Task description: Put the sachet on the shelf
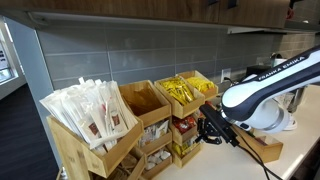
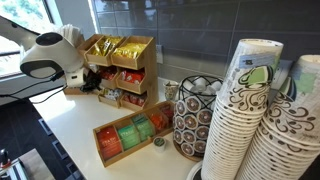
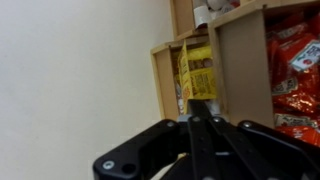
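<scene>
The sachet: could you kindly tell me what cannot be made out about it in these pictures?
Wrist view: the sachet is blurred, print unreadable; the frame edge cuts off the shelf.
In an exterior view the gripper covers the sachet.
In an exterior view it is too small to find by the arm.

We read "FRANKA EMIKA" on white arm link (image 1: 272,76) — nothing else legible; sachet (image 3: 197,70) print (wrist view) too blurred.
</scene>
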You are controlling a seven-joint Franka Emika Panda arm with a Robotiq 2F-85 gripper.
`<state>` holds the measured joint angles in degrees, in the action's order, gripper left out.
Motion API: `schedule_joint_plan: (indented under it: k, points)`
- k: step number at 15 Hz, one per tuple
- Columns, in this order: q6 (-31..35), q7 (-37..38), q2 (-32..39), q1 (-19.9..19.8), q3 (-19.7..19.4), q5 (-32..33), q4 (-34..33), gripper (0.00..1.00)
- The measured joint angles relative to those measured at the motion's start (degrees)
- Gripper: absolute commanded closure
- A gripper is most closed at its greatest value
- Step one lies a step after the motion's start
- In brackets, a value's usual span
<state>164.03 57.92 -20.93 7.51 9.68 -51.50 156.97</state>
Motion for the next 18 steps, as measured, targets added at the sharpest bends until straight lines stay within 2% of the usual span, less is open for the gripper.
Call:
schedule_joint_plan:
  k: [11,18]
  points:
    - [10.0,-0.05,5.54,0.6,4.8,1.62,0.17,1.0]
    - [17.04,0.08,8.88,1.1,6.07,2.97,-0.4,1.0]
